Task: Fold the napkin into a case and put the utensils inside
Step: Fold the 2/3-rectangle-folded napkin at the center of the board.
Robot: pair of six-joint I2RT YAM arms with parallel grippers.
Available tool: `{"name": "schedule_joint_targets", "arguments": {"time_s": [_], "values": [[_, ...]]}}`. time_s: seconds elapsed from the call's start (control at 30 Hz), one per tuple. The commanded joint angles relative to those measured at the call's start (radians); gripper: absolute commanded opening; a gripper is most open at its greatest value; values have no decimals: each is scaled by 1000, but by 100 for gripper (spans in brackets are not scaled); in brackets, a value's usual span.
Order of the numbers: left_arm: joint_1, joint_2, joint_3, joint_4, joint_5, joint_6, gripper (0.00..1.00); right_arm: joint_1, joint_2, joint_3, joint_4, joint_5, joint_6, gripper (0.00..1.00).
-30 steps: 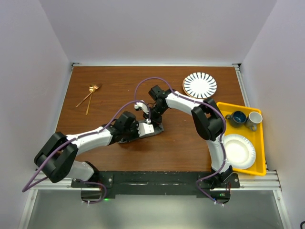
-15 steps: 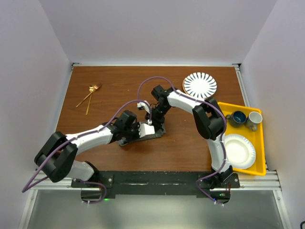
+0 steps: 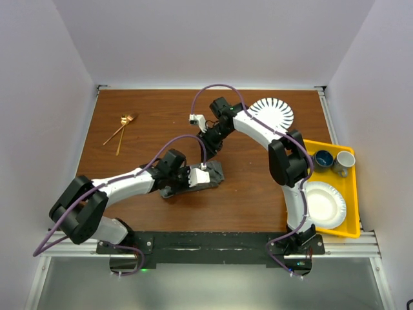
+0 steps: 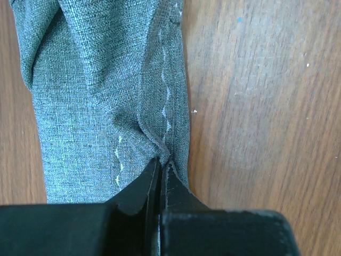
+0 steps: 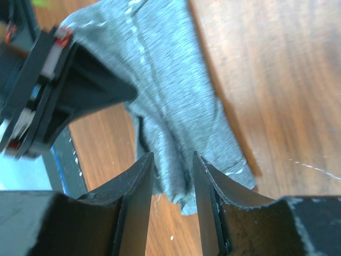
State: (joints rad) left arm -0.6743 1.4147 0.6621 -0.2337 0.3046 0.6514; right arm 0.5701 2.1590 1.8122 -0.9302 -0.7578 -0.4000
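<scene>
Left fingers (image 4: 136, 192) pinch a hemmed fold of the napkin (image 4: 96, 96) at the table's (image 3: 142, 103) middle, arm stretched low and flat; right fingers (image 5: 136, 197) hang spread above it, arm arched high.

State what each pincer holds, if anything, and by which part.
The left pincer pinches the napkin at its stitched hem, near one end. The right pincer stands open, holding nothing.
</scene>
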Motion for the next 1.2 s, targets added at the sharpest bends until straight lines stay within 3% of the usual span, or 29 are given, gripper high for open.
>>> {"name": "schedule_joint_targets", "arguments": {"time_s": [0.0, 0.2, 0.47, 0.63, 0.93, 1.17], "values": [[4, 0, 37, -32, 37, 10, 0, 28, 39, 19, 116, 103, 101, 39], [2, -5, 63, -50, 42, 1, 0, 66, 82, -26, 142, 189, 49, 40], [2, -33, 125, -87, 70, -21, 0, 102, 70, -126, 140, 173, -62, 24], [2, -30, 186, -130, 85, -44, 0, 111, 35, -186, 165, 167, -129, 20], [30, 12, 214, -125, 106, -52, 0, 117, 18, -232, 172, 169, -178, 20], [119, 73, 165, -66, 100, -35, 0, 119, 16, -229, 163, 169, -181, 20]]}}
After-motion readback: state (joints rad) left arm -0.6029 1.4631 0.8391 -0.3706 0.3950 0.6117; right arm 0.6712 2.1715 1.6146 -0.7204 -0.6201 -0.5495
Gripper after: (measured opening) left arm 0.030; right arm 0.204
